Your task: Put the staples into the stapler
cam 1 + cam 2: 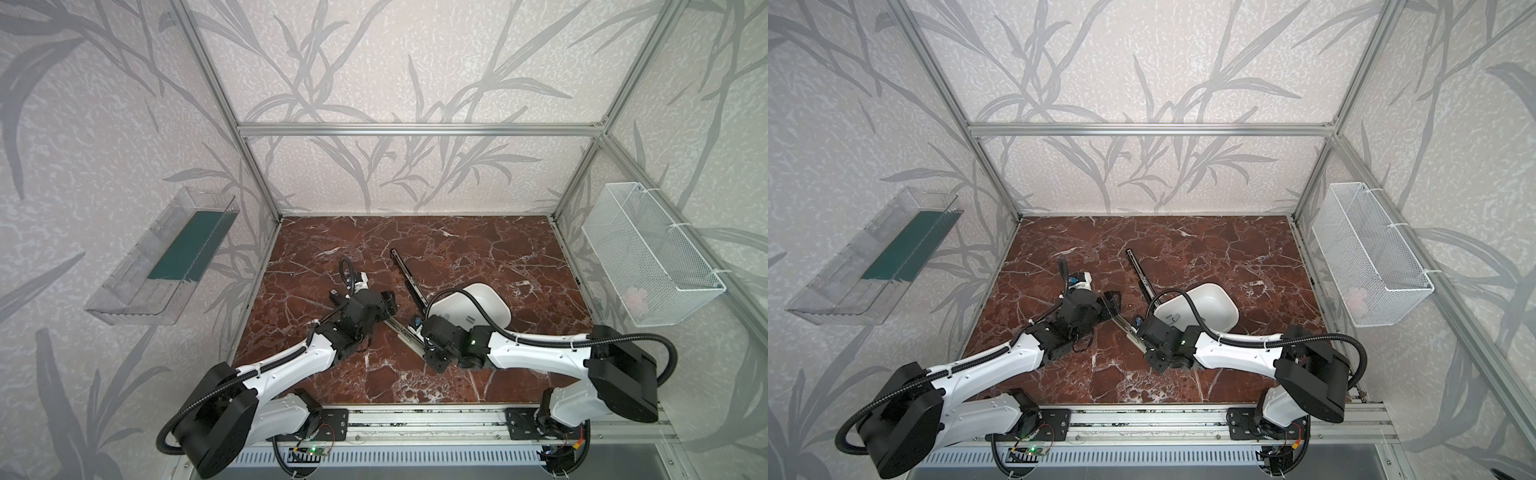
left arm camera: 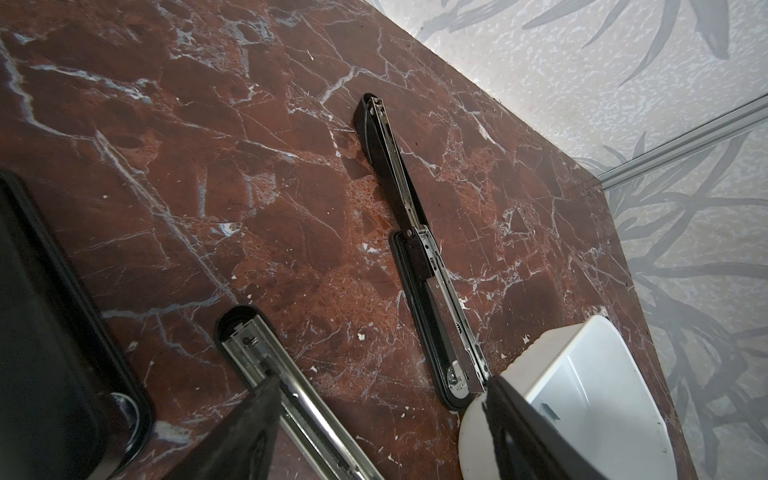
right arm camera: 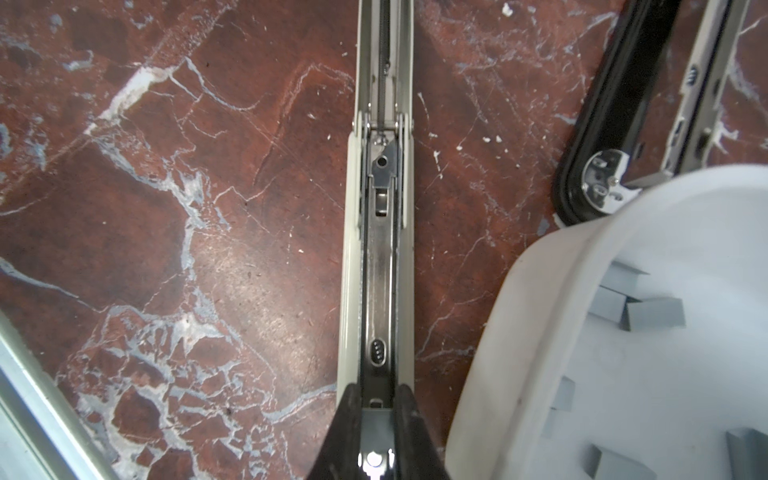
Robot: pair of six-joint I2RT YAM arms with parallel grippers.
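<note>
Grey staples (image 3: 652,316) lie loose in the white bowl (image 3: 519,311), at 2 o'clock from the right gripper (image 3: 376,399). Its jaws are together on what looks like one strip (image 3: 376,428), over the open channel of the cream stapler (image 3: 376,249). The left gripper (image 2: 382,386) stands apart beside that stapler's lid; contact cannot be told. A tilted strip could jam on the channel wall, or the unbraced stapler could slide on the worktop (image 1: 457,249). The fingers hide the strip's lower edge. At 12 o'clock, the bowl cuts off one end of the black stapler (image 2: 399,199).
</note>
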